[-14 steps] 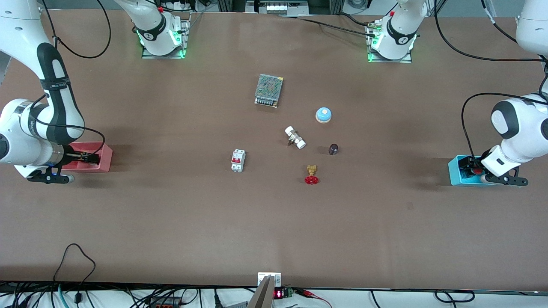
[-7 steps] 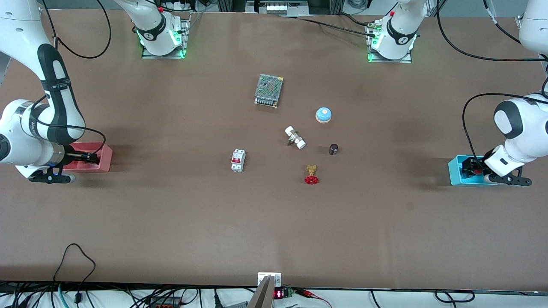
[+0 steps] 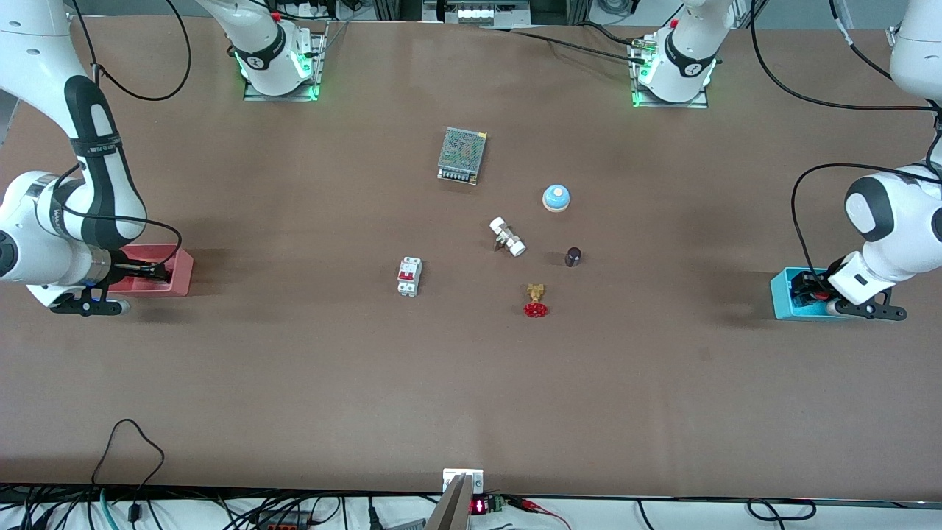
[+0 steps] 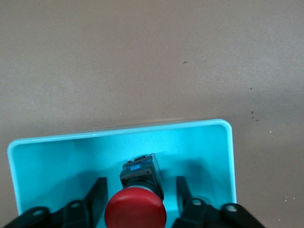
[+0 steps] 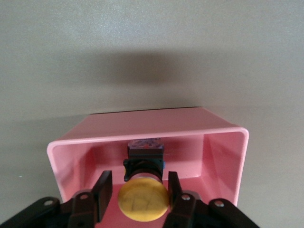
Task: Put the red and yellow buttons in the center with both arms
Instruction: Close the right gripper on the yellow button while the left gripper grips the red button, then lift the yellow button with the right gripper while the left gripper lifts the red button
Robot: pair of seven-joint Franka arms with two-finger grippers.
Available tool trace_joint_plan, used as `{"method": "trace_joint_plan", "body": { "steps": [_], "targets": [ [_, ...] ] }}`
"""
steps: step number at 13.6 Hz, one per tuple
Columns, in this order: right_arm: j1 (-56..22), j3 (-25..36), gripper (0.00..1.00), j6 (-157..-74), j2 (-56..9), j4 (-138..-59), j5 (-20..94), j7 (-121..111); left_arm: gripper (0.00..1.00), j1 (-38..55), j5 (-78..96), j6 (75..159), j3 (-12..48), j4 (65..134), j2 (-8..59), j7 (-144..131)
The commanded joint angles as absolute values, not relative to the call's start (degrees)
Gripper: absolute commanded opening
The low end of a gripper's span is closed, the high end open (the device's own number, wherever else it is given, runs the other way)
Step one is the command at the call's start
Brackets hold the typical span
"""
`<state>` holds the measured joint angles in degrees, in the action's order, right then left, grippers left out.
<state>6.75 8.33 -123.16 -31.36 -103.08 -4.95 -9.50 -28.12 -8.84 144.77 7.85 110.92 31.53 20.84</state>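
Note:
The red button (image 4: 135, 209), a round red cap on a dark body, stands in the blue bin (image 4: 57, 152) at the left arm's end of the table. My left gripper (image 4: 140, 180) reaches down into that bin (image 3: 781, 302), open, one finger on each side of the button with a gap to each. The yellow button (image 5: 142, 202) stands in the pink bin (image 5: 218, 152) at the right arm's end. My right gripper (image 5: 138, 175) is open closely around it, one finger at the cap's edge and a sliver of pink showing at the other. The brown center (image 3: 471, 346) lies between the bins.
Around the middle of the table lie a mesh-topped power supply (image 3: 462, 154), a blue-and-white bell (image 3: 556, 197), a white-ended fitting (image 3: 507, 236), a small dark cylinder (image 3: 572, 256), a brass valve with a red handwheel (image 3: 536, 302) and a white breaker (image 3: 409, 276).
The left wrist shifted a little over the blue bin and came back. The right arm stayed over the pink bin. Nothing on the table moved.

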Motion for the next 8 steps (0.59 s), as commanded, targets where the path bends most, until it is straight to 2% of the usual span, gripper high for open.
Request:
{"method": "trace_joint_plan", "body": {
  "steps": [1,4,8],
  "targets": [
    [7.2,7.9,0.41,-123.1,-31.4,-103.3,-5.9,-10.0,0.39,-28.7,-8.6,144.8,8.6,109.3,32.3,22.4],
    [7.1,7.9,0.36,-122.9,-31.3,-103.3,-5.9,-10.1,0.25,-28.6,-8.6,144.8,8.6,108.8,32.1,22.4],
    [7.2,7.9,0.35,-121.9,-30.7,-102.9,-5.9,-11.2,0.23,-28.6,-9.0,144.6,8.6,108.7,30.2,24.2]
  ]
}}
